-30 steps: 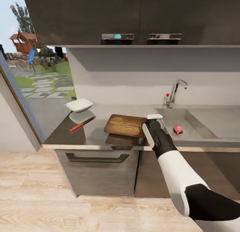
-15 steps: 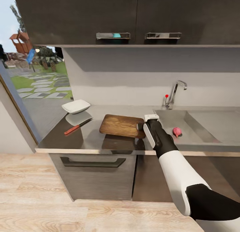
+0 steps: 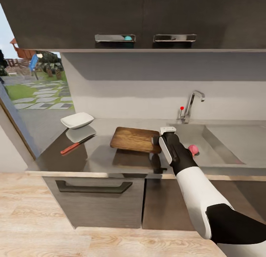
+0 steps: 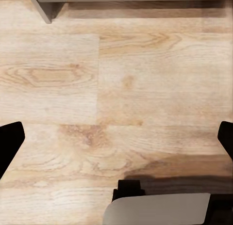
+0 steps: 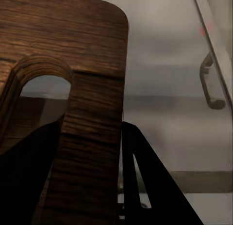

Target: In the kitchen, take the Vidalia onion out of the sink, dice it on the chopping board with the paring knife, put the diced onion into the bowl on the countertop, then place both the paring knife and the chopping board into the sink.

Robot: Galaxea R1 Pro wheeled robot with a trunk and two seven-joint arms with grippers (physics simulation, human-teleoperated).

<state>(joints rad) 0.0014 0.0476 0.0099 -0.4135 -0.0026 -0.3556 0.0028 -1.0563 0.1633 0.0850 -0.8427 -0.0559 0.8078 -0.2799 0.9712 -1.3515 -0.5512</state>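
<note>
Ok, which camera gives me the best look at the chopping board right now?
The head view: the whole chopping board shows there, held above the countertop left of the sink, with the right gripper at its near-right end. The right wrist view gives a close-up of its handle end between the fingers. The left wrist view faces the wooden floor.

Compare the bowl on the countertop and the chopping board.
The bowl is white and squarish with a raised rim; the chopping board is brown wood, flat and rectangular. The bowl sits free at the counter's left end; the board's handle end is between the right tool's fingers. Both are reflected in the glossy countertop.
</note>
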